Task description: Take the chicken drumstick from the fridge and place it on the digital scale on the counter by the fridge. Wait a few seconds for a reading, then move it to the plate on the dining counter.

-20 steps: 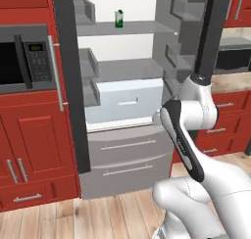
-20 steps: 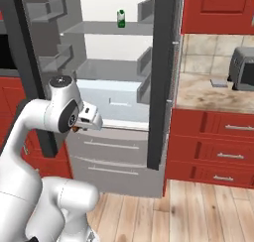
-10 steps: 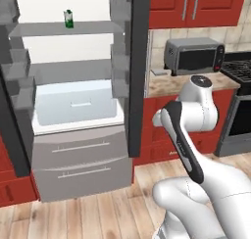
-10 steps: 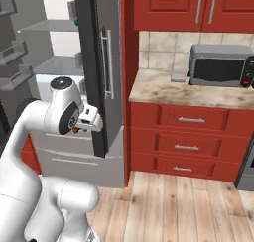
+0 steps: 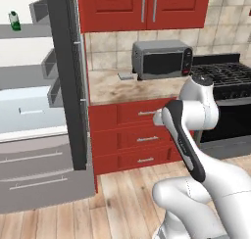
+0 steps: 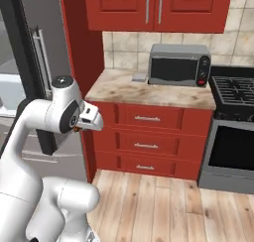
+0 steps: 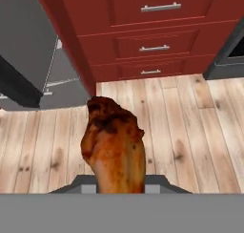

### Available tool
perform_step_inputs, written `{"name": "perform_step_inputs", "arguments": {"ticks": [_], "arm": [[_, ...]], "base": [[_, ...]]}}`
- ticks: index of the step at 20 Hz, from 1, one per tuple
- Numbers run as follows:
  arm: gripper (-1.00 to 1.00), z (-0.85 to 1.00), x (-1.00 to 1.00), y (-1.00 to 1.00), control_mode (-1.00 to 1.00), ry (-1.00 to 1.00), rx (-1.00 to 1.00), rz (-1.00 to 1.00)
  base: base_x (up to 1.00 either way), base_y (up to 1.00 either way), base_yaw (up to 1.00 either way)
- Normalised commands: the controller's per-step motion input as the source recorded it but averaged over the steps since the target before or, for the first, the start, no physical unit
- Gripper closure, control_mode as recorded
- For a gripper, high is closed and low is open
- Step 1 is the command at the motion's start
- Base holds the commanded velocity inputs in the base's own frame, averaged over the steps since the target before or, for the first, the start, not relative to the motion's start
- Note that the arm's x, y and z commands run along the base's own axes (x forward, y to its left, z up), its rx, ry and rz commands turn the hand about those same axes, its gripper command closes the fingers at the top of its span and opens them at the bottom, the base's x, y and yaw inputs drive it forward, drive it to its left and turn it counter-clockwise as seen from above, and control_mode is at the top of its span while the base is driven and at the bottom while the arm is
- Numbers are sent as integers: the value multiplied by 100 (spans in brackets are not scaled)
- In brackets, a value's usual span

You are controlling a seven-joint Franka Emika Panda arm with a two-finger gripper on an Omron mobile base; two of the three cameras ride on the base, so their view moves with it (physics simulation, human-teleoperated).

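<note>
In the left base view the fridge [image 5: 44, 110] stands at nine o'clock, door open. The bench [image 5: 127, 83] lies just right of it, carrying the digital scale [image 5: 125, 76] and, at three o'clock from it, a microwave [image 5: 162, 59]. A stove [image 5: 225, 76] probably adjoins the bench's right end.

Chicken drumstick [image 7: 114, 148] glossy, rough-crusted; counter [image 6: 149, 90] marbled stone; floor [image 7: 190, 127] matt wood planks

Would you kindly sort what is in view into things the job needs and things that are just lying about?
Needed:
chicken drumstick
gripper
fridge
digital scale
counter

Lying about:
microwave
stove
green bottle
</note>
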Motion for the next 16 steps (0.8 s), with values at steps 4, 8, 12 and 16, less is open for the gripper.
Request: {"name": "perform_step_inputs", "arguments": {"ticks": [4,8,12,16], "arm": [[100,0,0,0,100,0,0,0],[100,0,0,0,100,0,0,0],[100,0,0,0,100,0,0,0],[100,0,0,0,100,0,0,0]], "base": [[90,-46,10],[99,-10,17],[91,-9,19],[73,-23,15]]}}
